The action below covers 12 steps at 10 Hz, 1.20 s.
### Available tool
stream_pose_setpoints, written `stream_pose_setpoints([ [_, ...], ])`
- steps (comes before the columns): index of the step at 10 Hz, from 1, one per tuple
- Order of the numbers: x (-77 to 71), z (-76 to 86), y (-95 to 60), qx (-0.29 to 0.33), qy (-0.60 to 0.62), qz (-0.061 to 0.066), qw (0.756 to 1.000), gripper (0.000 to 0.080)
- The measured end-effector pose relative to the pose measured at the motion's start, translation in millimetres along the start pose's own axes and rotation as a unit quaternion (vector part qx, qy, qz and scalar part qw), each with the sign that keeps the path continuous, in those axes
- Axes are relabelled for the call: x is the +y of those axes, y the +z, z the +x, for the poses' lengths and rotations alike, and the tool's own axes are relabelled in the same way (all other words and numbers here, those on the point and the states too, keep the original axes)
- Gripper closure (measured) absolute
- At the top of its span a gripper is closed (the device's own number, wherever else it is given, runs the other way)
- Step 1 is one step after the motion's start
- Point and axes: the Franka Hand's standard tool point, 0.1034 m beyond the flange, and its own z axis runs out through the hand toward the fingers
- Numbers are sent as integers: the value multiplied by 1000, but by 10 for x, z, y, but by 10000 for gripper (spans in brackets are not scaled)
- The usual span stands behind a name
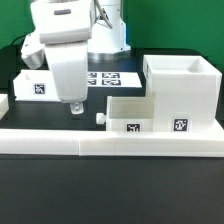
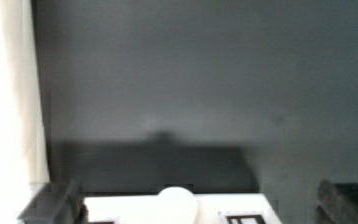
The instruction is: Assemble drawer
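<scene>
The large cube-like casing point(image 1: 181, 92) stands at the exterior view's right, open at the top, with a tag on its front. A smaller tray box point(image 1: 130, 112) lies against its left side, its round knob point(image 1: 100, 118) pointing left. A second tray box point(image 1: 33, 85) sits at the far left, partly hidden by the arm. My gripper point(image 1: 75, 107) hangs just left of the knob. In the wrist view my gripper point(image 2: 202, 206) is open, the fingers point(image 2: 55, 205) wide apart. The knob point(image 2: 176, 201) and the tray box's end point(image 2: 131, 212) lie between them.
The marker board point(image 1: 106, 77) lies flat behind the gripper. A long low white border rail point(image 1: 110, 146) runs along the front, with a side piece point(image 1: 4, 108) at the left. The table is black point(image 2: 194, 90).
</scene>
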Motion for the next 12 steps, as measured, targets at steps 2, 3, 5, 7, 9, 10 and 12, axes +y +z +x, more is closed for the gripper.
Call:
stream_pose_setpoints([
  [2,-24,17,63,20,-8,7,1000,151],
  [3,-37,-43,62,19,-3,7,1000,151],
  [5,29,51,77,13,-18,-4,1000,151],
  [7,125,170,63,15,-33,-3,999,151],
  [9,221,255,47,16,-27,2,1000,151],
  [10,206,232,61,16,-25,2,1000,151],
  [12,202,221,66,16,-24,3,1000,151],
])
